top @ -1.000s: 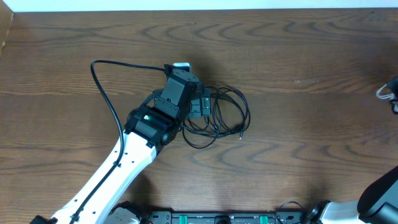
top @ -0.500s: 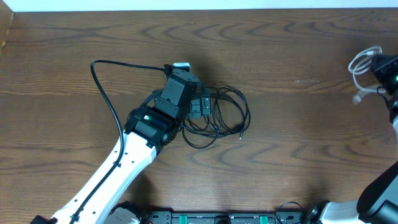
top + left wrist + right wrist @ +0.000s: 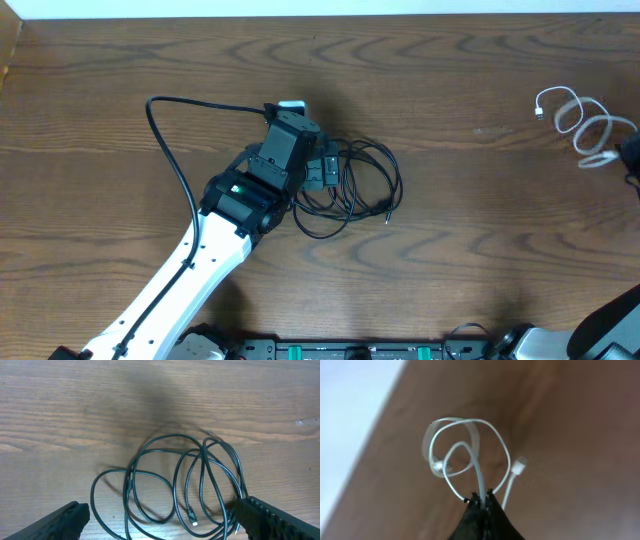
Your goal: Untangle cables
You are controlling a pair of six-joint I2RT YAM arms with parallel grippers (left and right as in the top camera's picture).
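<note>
**White cable pinched at the right edge, black tangle under open left jaws**

The two black cables lie in one loose heap of overlapping loops near the middle of the wooden table. In the left wrist view several strands cross one another, and one small plug end shows low in the coil, with another tip poking out at its top. The left gripper hangs over this heap with its jaws spread wide – one finger shows at the lower left corner of the wrist view and the other at the lower right. Nothing is clamped between them. The right-hand finger sits just beside the outer loops, but whether it touches them cannot be told. From overhead, the left arm reaches in from the bottom left and covers the left part of the tangle. The arm's own thicker black lead arcs away to the upper left.

The white cable is well apart from the black ones, far out at the right side of the table. The right gripper has its jaws pressed together on it – the fingertips meet around the strands. The cable springs out from them in two or three curled loops, its small white plug hanging free to one side. A soft shadow lies on the wood behind the loops. Whether any part of the white cable touches the table cannot be told.
</note>
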